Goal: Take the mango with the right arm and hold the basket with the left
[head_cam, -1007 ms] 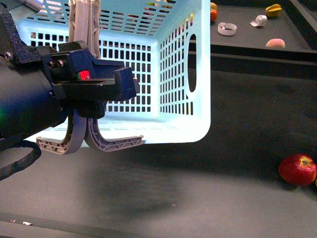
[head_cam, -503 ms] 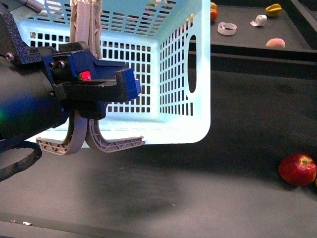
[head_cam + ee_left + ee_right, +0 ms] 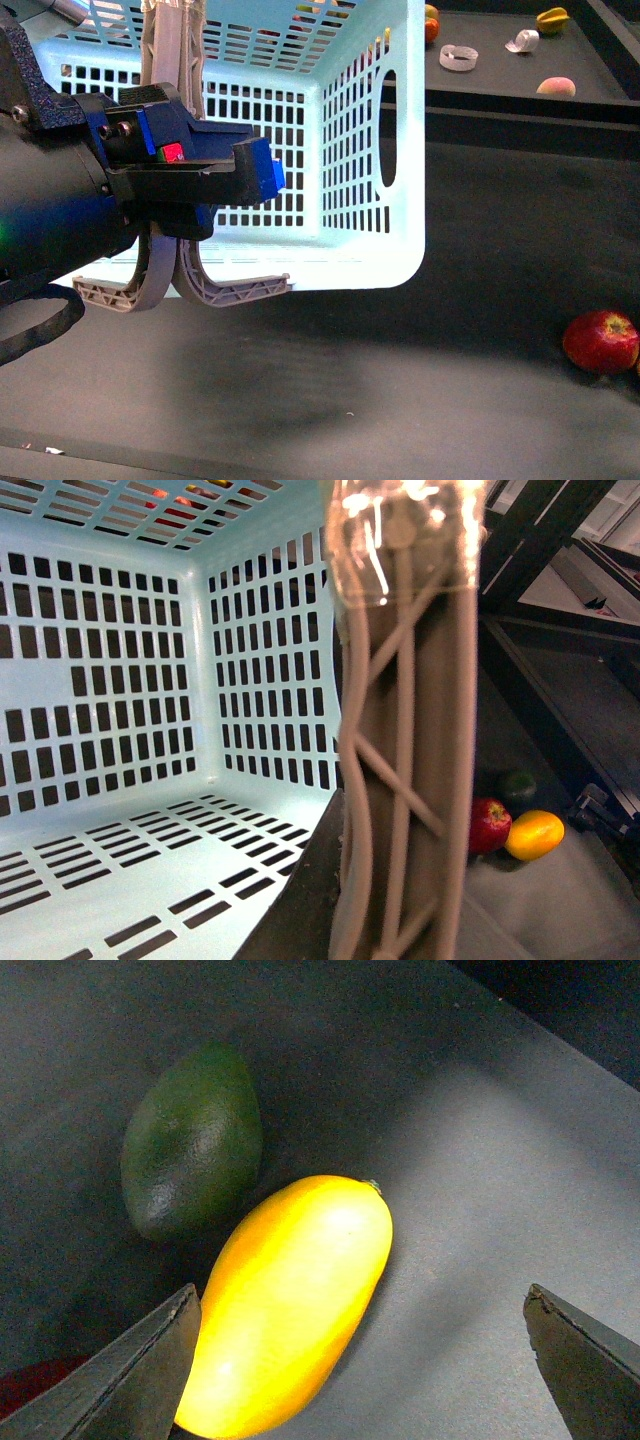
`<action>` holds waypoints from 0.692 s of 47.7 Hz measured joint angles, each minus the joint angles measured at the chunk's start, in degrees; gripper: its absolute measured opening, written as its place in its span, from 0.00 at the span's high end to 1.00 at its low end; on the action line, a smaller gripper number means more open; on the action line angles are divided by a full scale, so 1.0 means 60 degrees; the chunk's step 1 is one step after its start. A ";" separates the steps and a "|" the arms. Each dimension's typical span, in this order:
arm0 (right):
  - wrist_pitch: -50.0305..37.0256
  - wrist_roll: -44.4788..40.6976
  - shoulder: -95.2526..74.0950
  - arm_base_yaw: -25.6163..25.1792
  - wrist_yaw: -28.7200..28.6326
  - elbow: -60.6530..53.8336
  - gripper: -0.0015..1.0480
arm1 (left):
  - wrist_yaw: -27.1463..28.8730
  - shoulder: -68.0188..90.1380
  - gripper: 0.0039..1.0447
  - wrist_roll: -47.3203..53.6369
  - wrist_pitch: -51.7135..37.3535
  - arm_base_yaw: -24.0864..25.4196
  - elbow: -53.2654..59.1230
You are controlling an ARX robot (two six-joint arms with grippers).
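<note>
Left gripper (image 3: 405,600) clamped the wall of the basket (image 3: 120,680). Right gripper (image 3: 360,1295) stood wide open above the mango (image 3: 290,1310), which lay between its fingers, green fruit (image 3: 190,1150) just beside.

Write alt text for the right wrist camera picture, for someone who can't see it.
A yellow-orange mango lies on a dark grey surface below the open right end effector, closer to one of its two dark fingertips than the other. A dark green oval fruit lies right beside the mango.
</note>
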State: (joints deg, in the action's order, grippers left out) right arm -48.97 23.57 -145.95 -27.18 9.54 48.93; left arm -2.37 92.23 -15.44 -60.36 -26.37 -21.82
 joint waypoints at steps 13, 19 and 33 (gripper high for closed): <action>0.0532 0.0036 -0.0874 0.0255 -0.0022 0.1118 0.08 | 0.0000 0.0000 0.95 0.0004 0.0000 0.0000 0.0000; 0.0965 0.0004 -0.1235 0.0426 -0.0295 0.1610 0.08 | 0.0000 0.0000 0.95 0.0000 0.0000 0.0000 0.0000; 0.1355 -0.0219 -0.1752 0.0696 -0.0248 0.2226 0.08 | -0.0004 0.0000 0.95 0.0004 0.0000 0.0000 0.0000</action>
State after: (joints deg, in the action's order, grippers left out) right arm -40.84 22.26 -156.46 -23.00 8.05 62.28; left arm -2.39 92.23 -15.42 -60.36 -26.37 -21.82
